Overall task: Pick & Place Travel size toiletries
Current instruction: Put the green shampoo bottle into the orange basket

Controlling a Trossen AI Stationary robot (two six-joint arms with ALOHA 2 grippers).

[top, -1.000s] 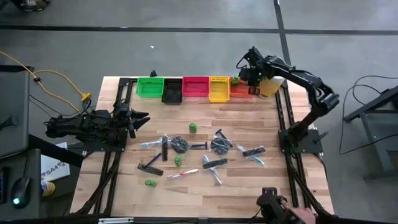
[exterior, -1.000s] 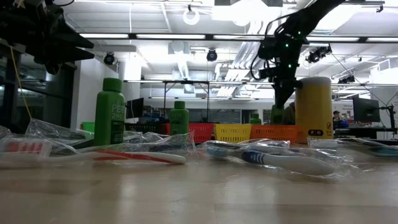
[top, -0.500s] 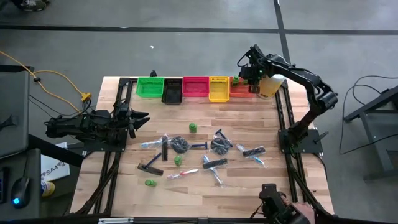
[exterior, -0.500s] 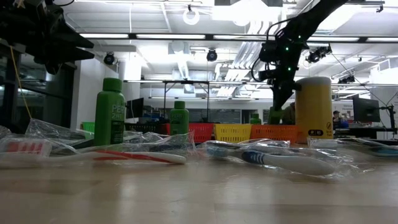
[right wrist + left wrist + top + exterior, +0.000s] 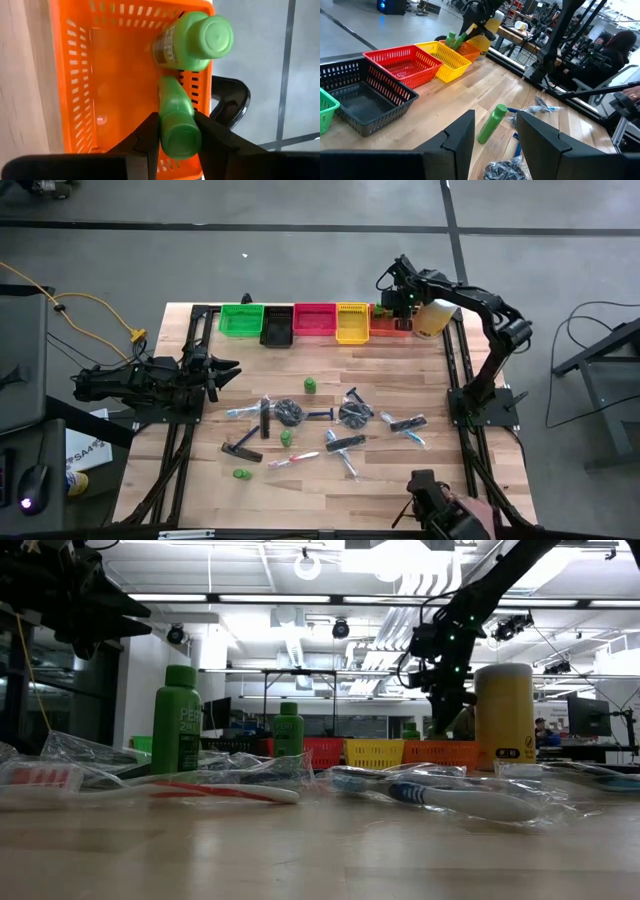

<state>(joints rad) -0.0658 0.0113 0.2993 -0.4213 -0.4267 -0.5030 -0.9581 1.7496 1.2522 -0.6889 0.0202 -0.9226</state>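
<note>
Two green bottles matter most to me right now: one (image 5: 179,122) pinched between my right gripper's (image 5: 177,131) fingers, and another (image 5: 195,42) already standing in the far corner of the orange bin (image 5: 87,60).

Working outward from the near edge of the table (image 5: 200,470), I see the loose toiletries spread across the middle: small green bottles standing upright, a black comb (image 5: 241,449), a pink toothbrush (image 5: 295,459), wrapped blue brushes (image 5: 408,426), two dark discs (image 5: 290,413), and a bottle lying on its side (image 5: 491,123). My left gripper (image 5: 492,137) waits at the left edge with its fingers spread, holding nothing.

Farther back runs the row of bins: green (image 5: 240,319), black (image 5: 277,326), red (image 5: 313,320), yellow (image 5: 352,323), then orange. The right gripper hangs over the orange one, just beside the big yellow cylinder (image 5: 433,317).

I judge this to be the placing step. The held bottle sits just inside the bin's far wall, close to the standing one, so next I should let the fingers part about here. Releasing here risks it knocking its neighbour.
</note>
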